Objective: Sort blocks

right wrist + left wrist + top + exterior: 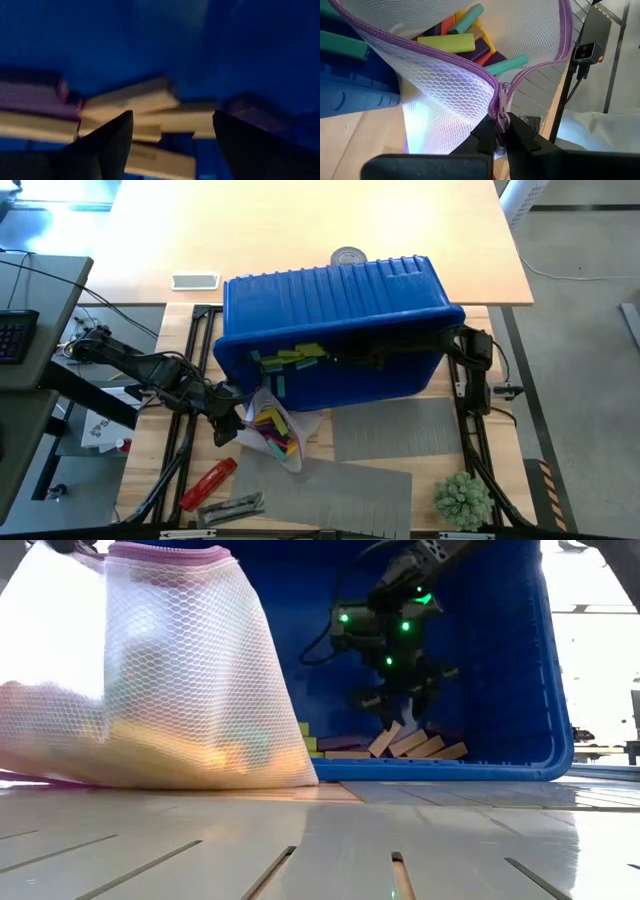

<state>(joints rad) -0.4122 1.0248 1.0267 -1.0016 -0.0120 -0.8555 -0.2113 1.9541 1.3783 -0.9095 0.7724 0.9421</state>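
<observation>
My left tool [501, 137] is clenched on the zipper pull [502, 117] of the mesh bag [268, 425], which lies just in front of the blue bin [335, 300] with coloured blocks [470, 37] inside. My right tool [172, 145] is deep in the bin, fingers spread, empty, hovering above the tan blocks [415, 745] heaped on its floor. The heap worries me: closing here could pinch two overlapping blocks together, or nudge one aside. If the pull slips, the bag mouth sags shut
</observation>
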